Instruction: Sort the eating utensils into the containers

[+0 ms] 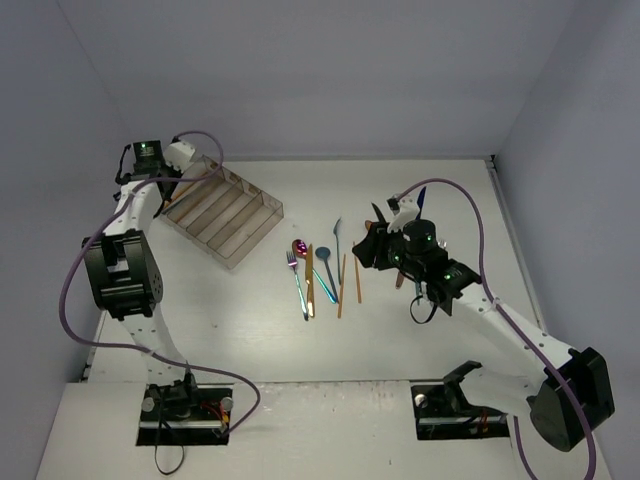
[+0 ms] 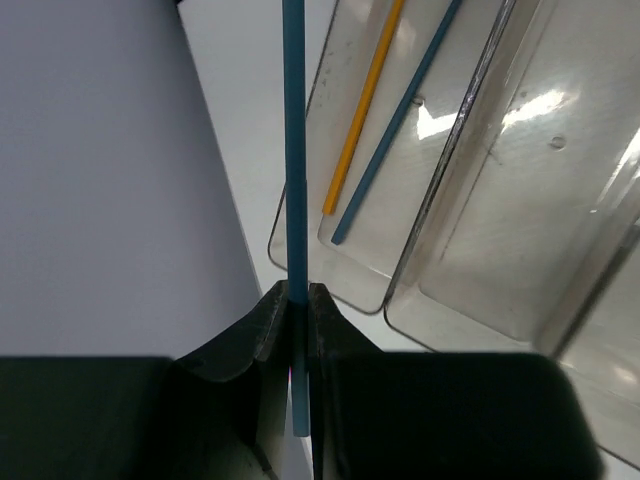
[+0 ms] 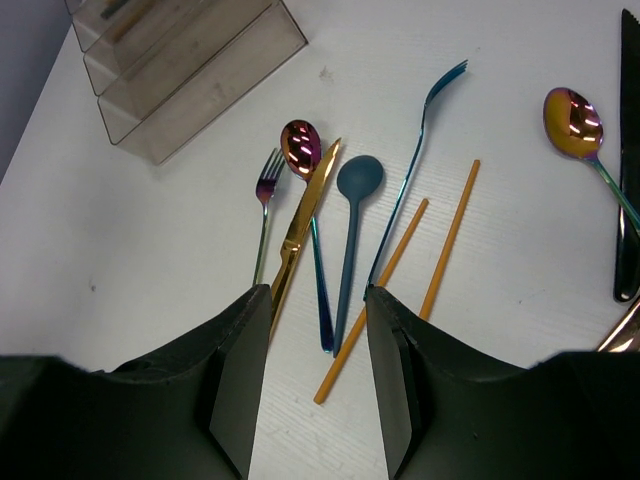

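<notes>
My left gripper (image 2: pixel 295 300) is shut on a blue chopstick (image 2: pixel 293 150) and holds it beside the left end of the clear divided tray (image 2: pixel 470 110). The tray's end compartment holds an orange chopstick (image 2: pixel 363 110) and a blue chopstick (image 2: pixel 395 120). In the top view the tray (image 1: pixel 222 212) stands at the back left. My right gripper (image 3: pixel 318 330) is open and empty above a cluster of utensils: an iridescent fork (image 3: pixel 263 215), a pink spoon (image 3: pixel 300 148), a gold knife (image 3: pixel 300 230), a teal spoon (image 3: pixel 358 180), a blue fork (image 3: pixel 420 130) and two orange chopsticks (image 3: pixel 452 235).
An iridescent gold spoon (image 3: pixel 572 122) and a black knife (image 3: pixel 627 150) lie to the right of the cluster, partly under my right arm (image 1: pixel 440 275). Grey walls close the left, back and right sides of the table.
</notes>
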You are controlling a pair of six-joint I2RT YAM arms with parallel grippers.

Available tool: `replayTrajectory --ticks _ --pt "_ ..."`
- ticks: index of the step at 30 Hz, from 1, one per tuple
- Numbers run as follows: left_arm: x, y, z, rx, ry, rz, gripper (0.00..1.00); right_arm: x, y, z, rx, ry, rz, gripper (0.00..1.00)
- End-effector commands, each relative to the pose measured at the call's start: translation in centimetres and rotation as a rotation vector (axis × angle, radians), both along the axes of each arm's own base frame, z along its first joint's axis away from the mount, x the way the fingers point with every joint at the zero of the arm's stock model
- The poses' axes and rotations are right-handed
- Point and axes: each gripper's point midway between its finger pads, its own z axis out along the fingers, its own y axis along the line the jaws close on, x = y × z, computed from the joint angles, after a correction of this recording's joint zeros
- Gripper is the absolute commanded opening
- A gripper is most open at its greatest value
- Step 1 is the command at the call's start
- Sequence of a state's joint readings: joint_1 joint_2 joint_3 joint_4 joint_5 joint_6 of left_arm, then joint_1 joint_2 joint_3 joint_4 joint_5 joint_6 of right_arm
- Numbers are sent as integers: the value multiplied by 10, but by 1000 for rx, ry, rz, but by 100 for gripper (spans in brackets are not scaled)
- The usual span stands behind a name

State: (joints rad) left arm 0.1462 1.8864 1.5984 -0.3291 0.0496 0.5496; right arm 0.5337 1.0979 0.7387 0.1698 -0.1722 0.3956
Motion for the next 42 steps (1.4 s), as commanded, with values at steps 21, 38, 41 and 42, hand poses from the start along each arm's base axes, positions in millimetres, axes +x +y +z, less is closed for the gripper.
replayTrajectory --ticks 21,38,41,42 --pt "57 4 38 -51 -188 -32 45 12 6 4 23 16 21 41" --pt "-137 -259 129 -725 -325 36 73 30 -59 7 -23 -10 -225 55" --pt "-171 -301 115 -770 -263 -23 77 29 -63 4 -21 -3 -249 61" --pt "-174 -307 111 -782 -255 -15 77 28 -64 4 -20 -3 -255 63"
